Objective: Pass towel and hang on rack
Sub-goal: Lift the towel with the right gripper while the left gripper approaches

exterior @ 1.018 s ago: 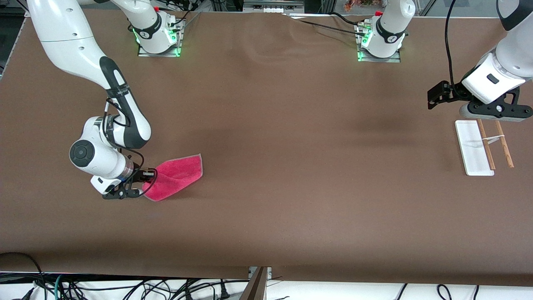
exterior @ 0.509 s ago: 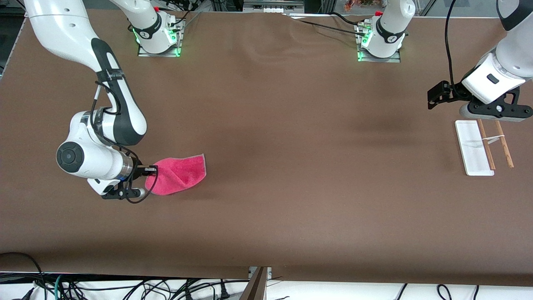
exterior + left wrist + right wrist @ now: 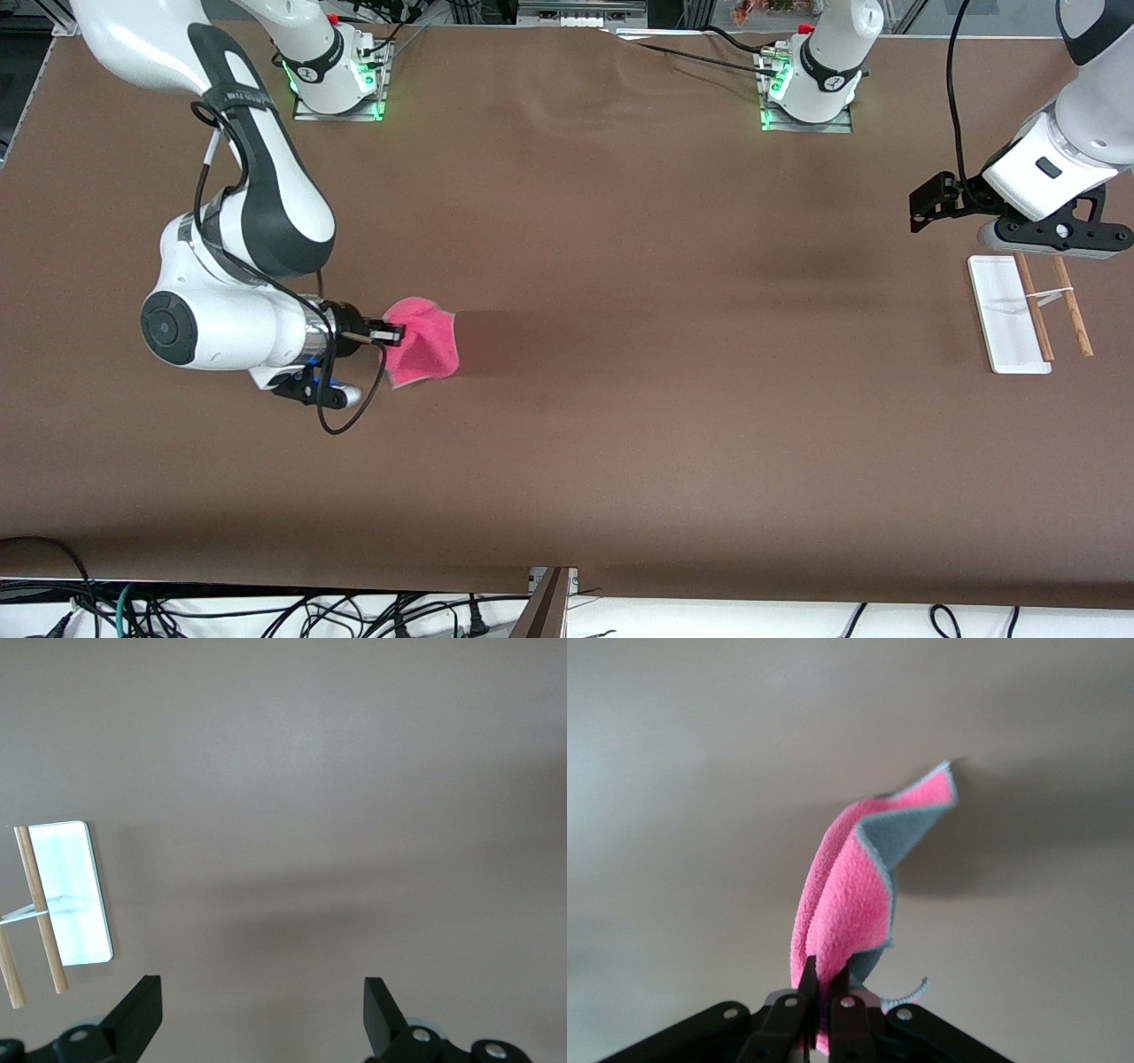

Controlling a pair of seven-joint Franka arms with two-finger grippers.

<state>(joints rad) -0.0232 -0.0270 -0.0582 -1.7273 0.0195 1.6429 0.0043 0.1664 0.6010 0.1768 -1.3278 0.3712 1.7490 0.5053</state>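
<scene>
Towel (image 3: 423, 353) hangs pinched by one edge between the clamped jaws of the right gripper (image 3: 392, 335), draping at about 3 o'clock from them over the table (image 3: 620, 425). Half a second ago it still trailed on the surface; now it is bunched and lifted. Left gripper (image 3: 262, 1020) waits, jaws apart, beside the rack (image 3: 1028, 312).

My right gripper (image 3: 819, 985) pinches the pink towel (image 3: 849, 895) by one edge; cloth hangs folded, grey underside showing, above brown table (image 3: 673, 815).
</scene>
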